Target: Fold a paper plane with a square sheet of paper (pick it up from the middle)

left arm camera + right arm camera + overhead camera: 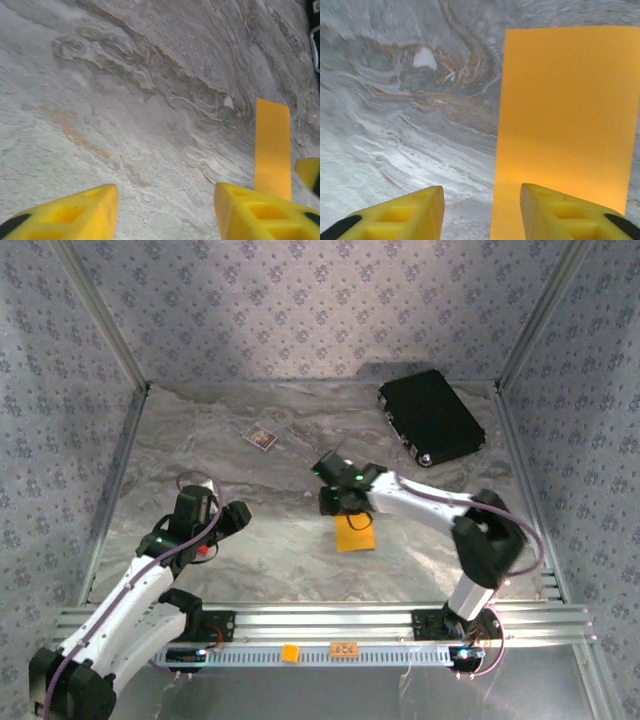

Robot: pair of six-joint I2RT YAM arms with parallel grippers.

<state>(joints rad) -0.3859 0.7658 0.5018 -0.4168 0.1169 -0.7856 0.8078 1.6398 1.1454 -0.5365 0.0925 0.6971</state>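
The square sheet of paper (356, 534), orange-yellow and folded to a narrow rectangle, lies flat on the marbled table just in front of the right arm's head. In the right wrist view the paper (565, 115) takes up the right half. My right gripper (482, 200) is open just above its left edge, one finger over the paper and the other over bare table, and holds nothing. From above, the right gripper (340, 504) points down at the sheet's far end. My left gripper (232, 516) hovers open to the left. Its wrist view shows the left gripper (165, 200) open over bare table and the paper (272, 145) as a thin strip at the right.
A black case (432, 416) lies at the back right, and a small card (260, 437) sits behind the table's middle. A small orange tag (290, 652) rests on the front rail (400, 620). Patterned walls and metal posts enclose the table on three sides.
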